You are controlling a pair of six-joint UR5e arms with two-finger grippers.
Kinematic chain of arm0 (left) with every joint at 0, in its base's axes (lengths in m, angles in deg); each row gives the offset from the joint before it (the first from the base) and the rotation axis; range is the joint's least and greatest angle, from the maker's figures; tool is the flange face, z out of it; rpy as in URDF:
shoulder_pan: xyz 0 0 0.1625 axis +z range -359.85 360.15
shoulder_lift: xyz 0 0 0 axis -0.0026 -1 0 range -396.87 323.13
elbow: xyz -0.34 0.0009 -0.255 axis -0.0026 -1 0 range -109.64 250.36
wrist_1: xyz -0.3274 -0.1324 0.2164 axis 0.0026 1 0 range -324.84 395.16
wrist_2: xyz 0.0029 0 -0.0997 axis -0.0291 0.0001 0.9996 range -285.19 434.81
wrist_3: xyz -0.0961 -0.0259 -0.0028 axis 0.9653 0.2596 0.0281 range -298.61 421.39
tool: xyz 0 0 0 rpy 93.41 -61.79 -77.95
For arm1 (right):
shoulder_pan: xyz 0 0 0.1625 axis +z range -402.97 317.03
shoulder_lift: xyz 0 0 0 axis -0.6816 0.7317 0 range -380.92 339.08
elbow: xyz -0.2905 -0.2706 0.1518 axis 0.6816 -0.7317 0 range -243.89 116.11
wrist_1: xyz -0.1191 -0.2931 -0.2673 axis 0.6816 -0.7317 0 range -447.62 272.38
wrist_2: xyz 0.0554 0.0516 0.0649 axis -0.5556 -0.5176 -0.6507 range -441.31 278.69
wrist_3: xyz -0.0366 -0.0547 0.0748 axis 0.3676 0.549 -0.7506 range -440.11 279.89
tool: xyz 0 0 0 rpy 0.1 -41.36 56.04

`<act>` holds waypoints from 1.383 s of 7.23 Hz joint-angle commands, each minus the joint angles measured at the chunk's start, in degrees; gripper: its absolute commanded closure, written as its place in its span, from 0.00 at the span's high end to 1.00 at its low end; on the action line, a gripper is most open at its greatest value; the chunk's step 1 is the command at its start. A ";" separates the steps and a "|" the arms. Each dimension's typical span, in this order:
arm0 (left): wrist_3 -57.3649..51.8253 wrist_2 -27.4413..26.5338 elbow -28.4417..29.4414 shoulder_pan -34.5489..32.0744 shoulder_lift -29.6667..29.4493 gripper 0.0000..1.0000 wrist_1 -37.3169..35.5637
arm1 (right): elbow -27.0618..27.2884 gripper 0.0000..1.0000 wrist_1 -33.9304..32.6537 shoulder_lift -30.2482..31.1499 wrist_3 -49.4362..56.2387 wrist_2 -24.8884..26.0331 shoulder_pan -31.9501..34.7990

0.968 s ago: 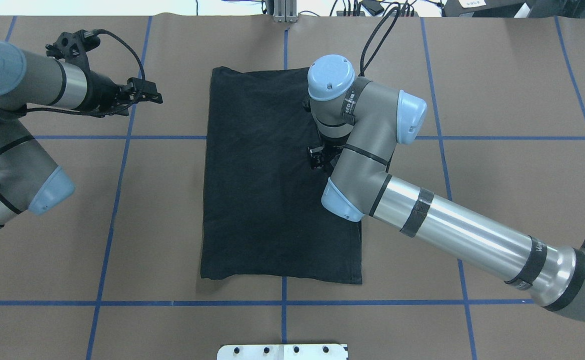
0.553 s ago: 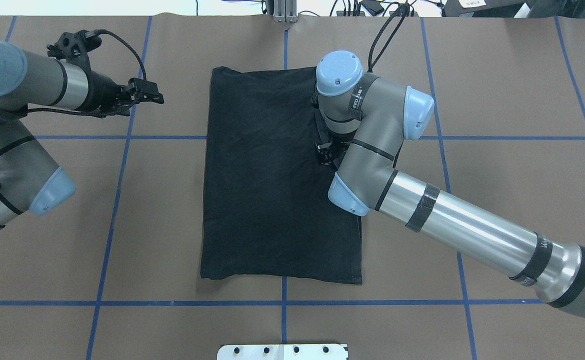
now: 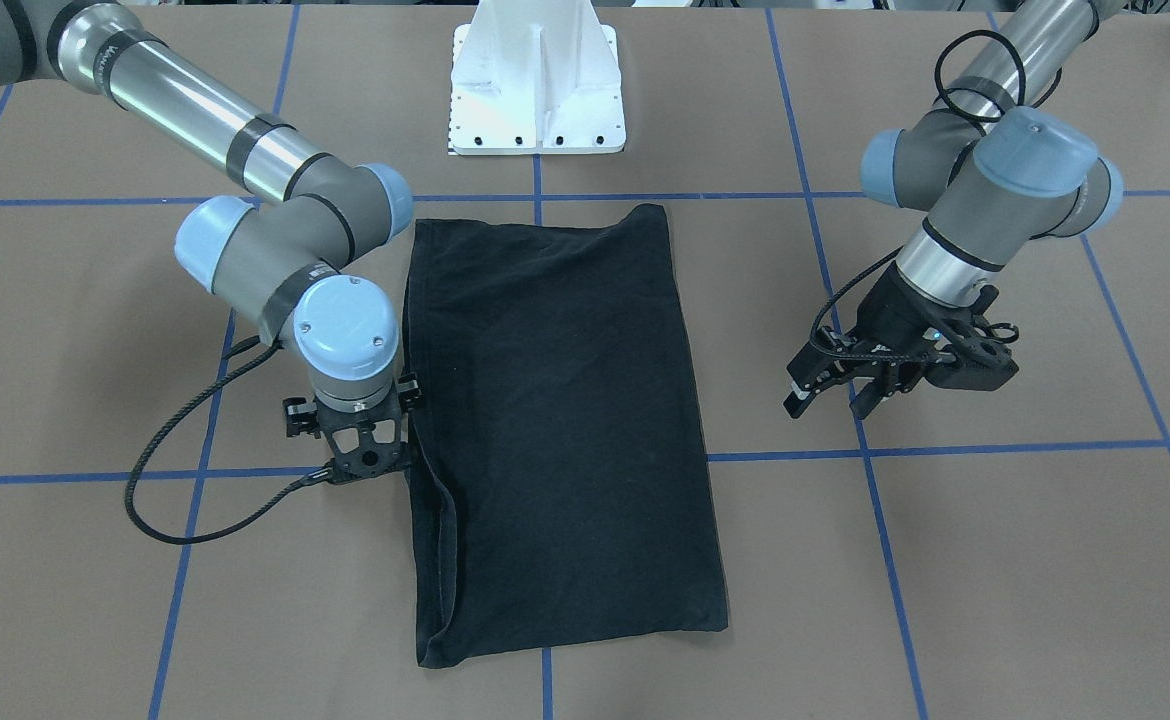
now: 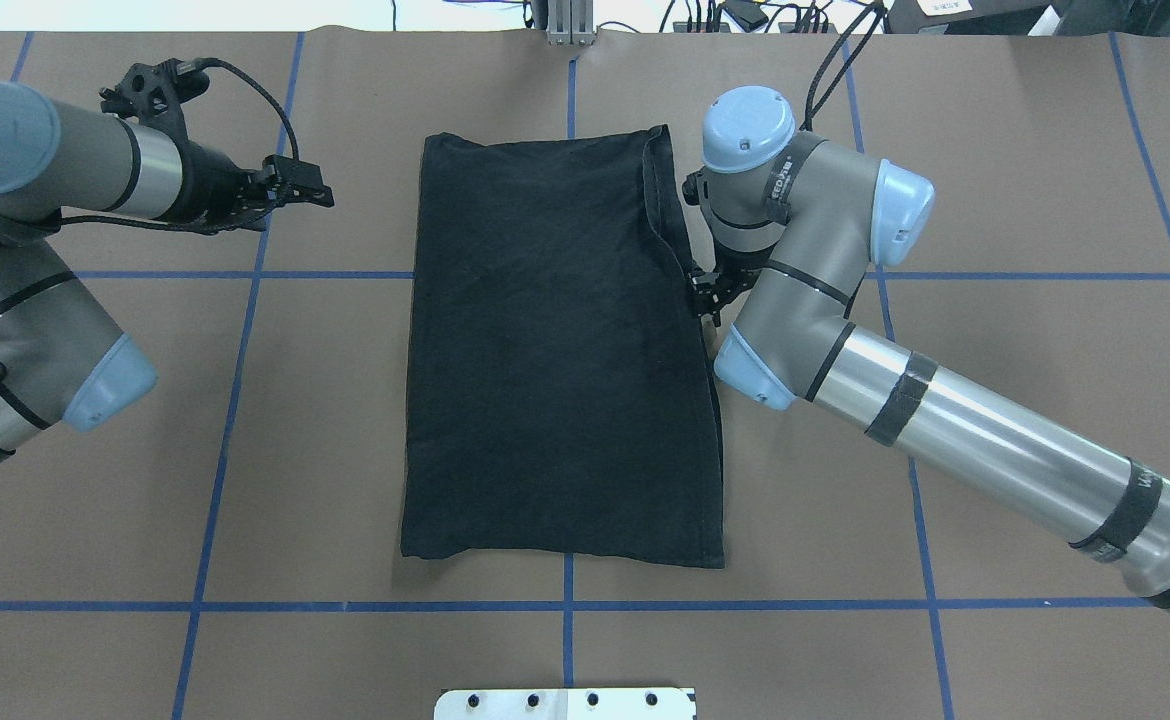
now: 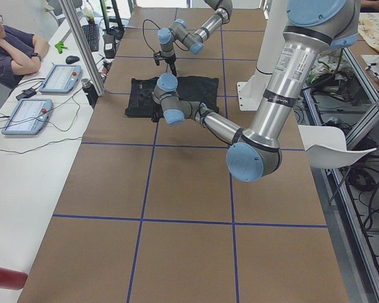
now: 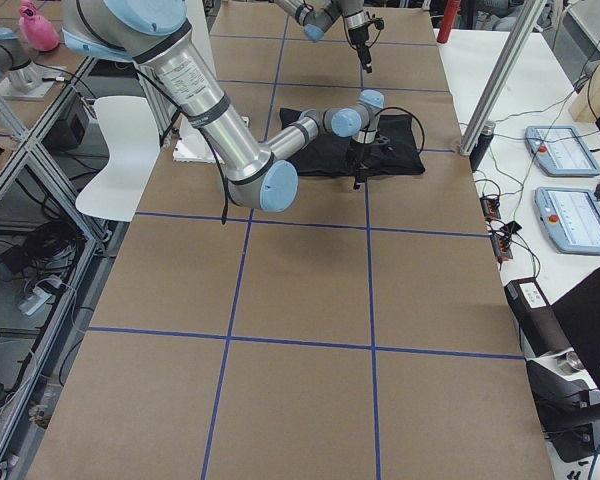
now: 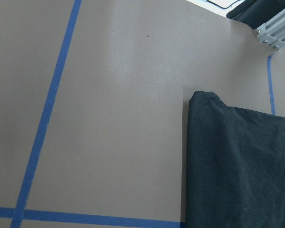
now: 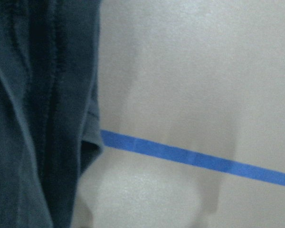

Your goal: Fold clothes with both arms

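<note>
Item: black T-shirt (image 4: 555, 340), table (image 4: 1045, 200) centre, a long flat rectangle. Side folds done, I judge; crosswise fold remaining.
My right gripper (image 4: 707, 290): at its right edge, open, empty.
My left gripper (image 3: 830, 395): spread, empty, well apart.

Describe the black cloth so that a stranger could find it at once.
On the brown table with blue tape lines, look at the middle, between the left arm and the right arm. The shirt lies there, folded into a rectangle: the only black, soft thing there.
</note>
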 commanded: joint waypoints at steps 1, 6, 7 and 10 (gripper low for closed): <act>0.00 -0.03 -0.09 0.00 -0.12 1.00 0.00 | 2.97 0.99 -0.54 1.10 0.28 -5.86 3.95; -0.78 -0.21 -0.97 -0.08 -0.47 1.00 0.00 | -0.69 1.00 0.16 -4.77 -0.77 -3.38 1.18; -0.79 -0.38 -1.06 -0.17 -0.39 1.00 0.00 | -3.24 1.00 0.25 -6.09 -0.77 -1.79 0.73; -0.88 -0.47 -3.95 -0.96 -0.21 1.00 0.00 | -9.22 1.00 7.97 -7.33 -2.09 -0.98 -0.33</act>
